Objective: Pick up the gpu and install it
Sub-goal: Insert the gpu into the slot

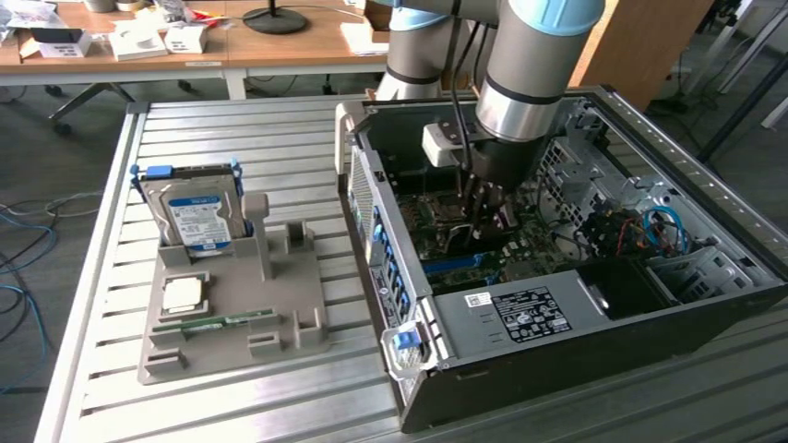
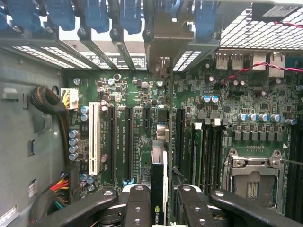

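The fingers [image 2: 138, 208] grip the gpu [image 2: 159, 189] edge-on betw. them, prob. so its contact edge faces the mobo slots [image 2: 129, 142] just ahead, inside the pc case [image 1: 555, 388].

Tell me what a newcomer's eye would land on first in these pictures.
The grey robot arm reaching down into the open computer case, on the exterior view's right, catches the eye first. In the wrist view, the gripper clamps the gpu edge-on over the green motherboard. On the exterior view's left, a hard drive with a blue label stands upright in a grey holder.
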Tool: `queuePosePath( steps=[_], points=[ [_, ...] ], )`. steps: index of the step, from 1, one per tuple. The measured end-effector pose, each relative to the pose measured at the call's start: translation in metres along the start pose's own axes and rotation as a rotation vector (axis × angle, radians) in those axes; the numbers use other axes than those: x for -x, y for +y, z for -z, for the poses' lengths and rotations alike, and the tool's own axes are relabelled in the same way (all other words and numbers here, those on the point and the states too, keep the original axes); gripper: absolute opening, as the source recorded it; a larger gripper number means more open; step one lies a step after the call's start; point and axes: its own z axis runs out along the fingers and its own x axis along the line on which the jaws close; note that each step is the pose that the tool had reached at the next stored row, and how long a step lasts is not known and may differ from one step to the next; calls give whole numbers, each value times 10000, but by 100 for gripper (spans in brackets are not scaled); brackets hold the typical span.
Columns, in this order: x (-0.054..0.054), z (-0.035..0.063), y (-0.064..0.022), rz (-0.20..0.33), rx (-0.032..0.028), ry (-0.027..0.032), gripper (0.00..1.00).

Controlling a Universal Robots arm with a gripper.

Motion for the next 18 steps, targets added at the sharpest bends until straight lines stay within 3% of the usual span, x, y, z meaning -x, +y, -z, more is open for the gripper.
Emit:
queuePosePath(
  steps=[18],
  points=[
    [0, -21, 27, 0, 1, 1, 26]
  ],
)
